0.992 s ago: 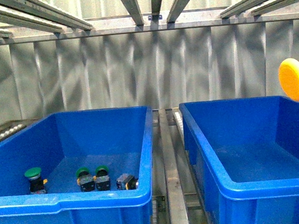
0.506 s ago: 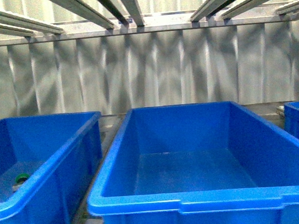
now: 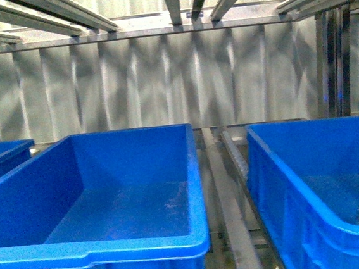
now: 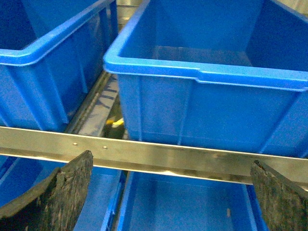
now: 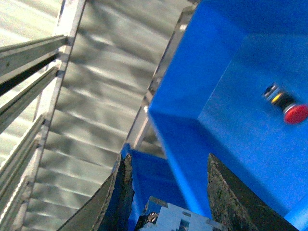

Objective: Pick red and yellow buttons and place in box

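Pretty much everything is taken up by bright blue: the middle crate [image 3: 109,198], the box [image 3: 311,179] to the right of it, and a corner of a third crate [image 3: 0,155] on the left are all coloured the same. A red-capped button [image 5: 288,108] with a dark body and a yellow band is shown lying on the blue floor. The corrugated back wall [image 3: 162,85] is seen in silvery grey with streaky light-and-shadow stripes, and the rails [image 4: 154,156] are plain metallic grey.
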{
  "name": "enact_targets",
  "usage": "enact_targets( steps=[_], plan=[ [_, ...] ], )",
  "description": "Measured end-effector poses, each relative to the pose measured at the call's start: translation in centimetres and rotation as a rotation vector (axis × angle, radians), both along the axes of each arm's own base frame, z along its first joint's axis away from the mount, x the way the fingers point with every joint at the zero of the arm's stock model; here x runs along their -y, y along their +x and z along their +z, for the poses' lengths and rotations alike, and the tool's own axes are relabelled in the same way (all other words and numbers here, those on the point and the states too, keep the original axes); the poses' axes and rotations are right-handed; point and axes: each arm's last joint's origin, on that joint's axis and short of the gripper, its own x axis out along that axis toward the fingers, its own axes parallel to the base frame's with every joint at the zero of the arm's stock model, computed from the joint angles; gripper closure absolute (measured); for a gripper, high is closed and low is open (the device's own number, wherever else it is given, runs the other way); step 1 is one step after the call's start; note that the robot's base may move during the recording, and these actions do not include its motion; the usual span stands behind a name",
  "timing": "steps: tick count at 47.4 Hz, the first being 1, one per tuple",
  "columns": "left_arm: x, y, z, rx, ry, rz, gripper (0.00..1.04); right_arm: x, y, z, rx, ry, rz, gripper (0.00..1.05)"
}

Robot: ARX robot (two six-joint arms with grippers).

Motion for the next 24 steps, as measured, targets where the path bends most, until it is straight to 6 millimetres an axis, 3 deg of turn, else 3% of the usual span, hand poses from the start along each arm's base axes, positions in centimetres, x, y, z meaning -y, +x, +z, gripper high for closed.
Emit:
enact_targets(
  steps=[4,14,24],
  plan=[
    [0.0,0.0,0.0,0.0,0.0,-0.001,0.08,-0.1,1.8,-0.5,-0.072,-0.136,-0.027,0.68],
    [0.0,0.0,0.0,0.0,0.0,0.002,0.08,-0.7,9.1,1.9,-0.223,-0.715,0.069,0.68],
    [0.0,0.0,0.0,0.0,0.0,0.003,0.08,0.6,15.5,0.6,-0.447,-1.056,0.245,0.68]
  ],
)
